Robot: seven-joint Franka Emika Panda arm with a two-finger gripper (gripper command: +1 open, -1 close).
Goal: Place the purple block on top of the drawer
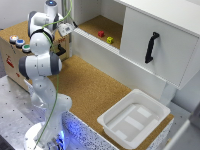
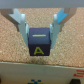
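My gripper [image 1: 67,28] is shut on the purple block [image 2: 40,44], a cube with a yellow letter A on its face. In the wrist view the block sits between the two fingers [image 2: 24,31], held above a cork surface. In the exterior view the gripper hangs high at the back, above the end of the drawer on the exterior view's right; the block is hidden there. The drawer [image 1: 12,57] is a light-wood box at the exterior view's left, with a cork top [image 1: 17,28], three coloured buttons [image 1: 20,43] and a small black handle [image 1: 60,50].
A large white cabinet door with a long black handle [image 1: 151,47] stands at the exterior view's right. A red block [image 1: 101,34] and a yellow block [image 1: 110,40] lie on the shelf behind. A white tray [image 1: 112,119] sits at the cork table's front.
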